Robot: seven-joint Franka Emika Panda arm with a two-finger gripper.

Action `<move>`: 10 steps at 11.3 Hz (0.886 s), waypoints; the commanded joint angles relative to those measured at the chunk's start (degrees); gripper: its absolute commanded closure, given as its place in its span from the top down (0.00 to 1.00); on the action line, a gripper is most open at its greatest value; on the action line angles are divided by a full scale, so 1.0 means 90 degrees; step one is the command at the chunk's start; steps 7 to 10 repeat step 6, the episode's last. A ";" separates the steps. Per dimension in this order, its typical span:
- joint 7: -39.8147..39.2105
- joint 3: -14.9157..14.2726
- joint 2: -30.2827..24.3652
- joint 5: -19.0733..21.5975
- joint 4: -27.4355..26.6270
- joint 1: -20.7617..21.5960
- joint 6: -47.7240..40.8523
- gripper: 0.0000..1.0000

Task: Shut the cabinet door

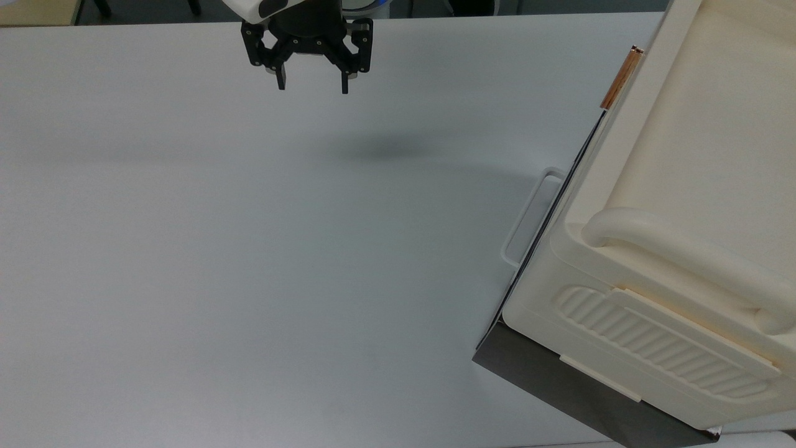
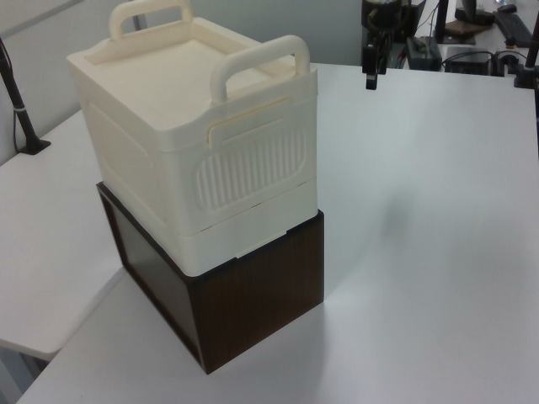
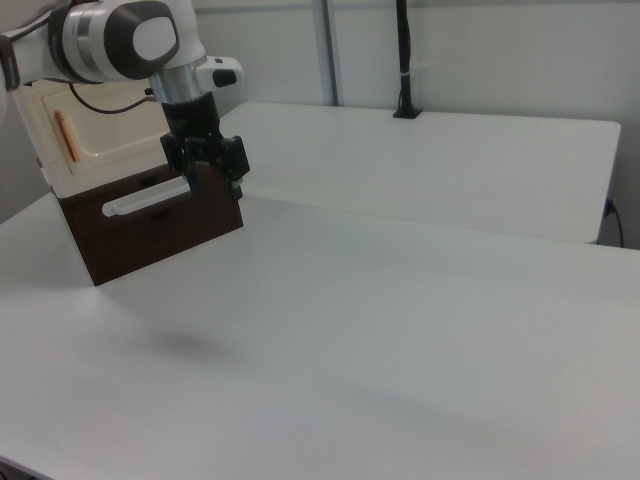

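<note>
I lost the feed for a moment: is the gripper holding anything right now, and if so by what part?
Nothing is held. The gripper hangs open above the bare table, away from the cabinet and its copper handle.

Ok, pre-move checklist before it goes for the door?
1. Gripper open: ok, fingers apart in the top view.
2. Gripper empty: ok, nothing between the fingers.
3. Clear of the cabinet: ok, it hovers over the table, well to the top view's left of the cabinet.
4. Path to the door: ok, bare table between.
5. Handle located: ok, the copper bar is at the door's edge.
6. Door ajar or shut: cannot tell. It looks about flush with the cabinet front, and no gap is plain.
</note>
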 commanded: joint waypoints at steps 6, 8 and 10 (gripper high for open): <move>0.0141 -0.0097 -0.0389 -0.0100 -0.0172 0.0022 -0.0511 1.00; 0.0141 -0.0097 -0.0389 -0.0100 -0.0172 0.0022 -0.0511 1.00; 0.0141 -0.0097 -0.0389 -0.0100 -0.0172 0.0022 -0.0511 1.00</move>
